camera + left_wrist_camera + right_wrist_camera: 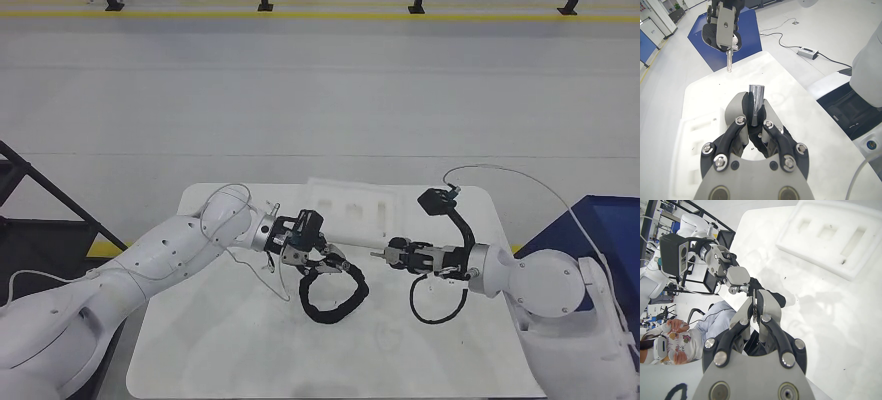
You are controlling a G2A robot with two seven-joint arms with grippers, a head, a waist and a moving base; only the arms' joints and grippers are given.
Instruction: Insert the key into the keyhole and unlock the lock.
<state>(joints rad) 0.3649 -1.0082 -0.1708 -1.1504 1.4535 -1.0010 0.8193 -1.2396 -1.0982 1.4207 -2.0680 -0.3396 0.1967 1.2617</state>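
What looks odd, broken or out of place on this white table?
Nothing stands out. The left gripper clamps the shiny metal lock cylinder, the right gripper pinches the silver key apart from it, and the white foam tray lies flat on the table.

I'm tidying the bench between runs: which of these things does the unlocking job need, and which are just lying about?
Needed: lock, held in the left end effector; its black cable loop; key, held in the right end effector.
Lying about: white foam tray, on the table.
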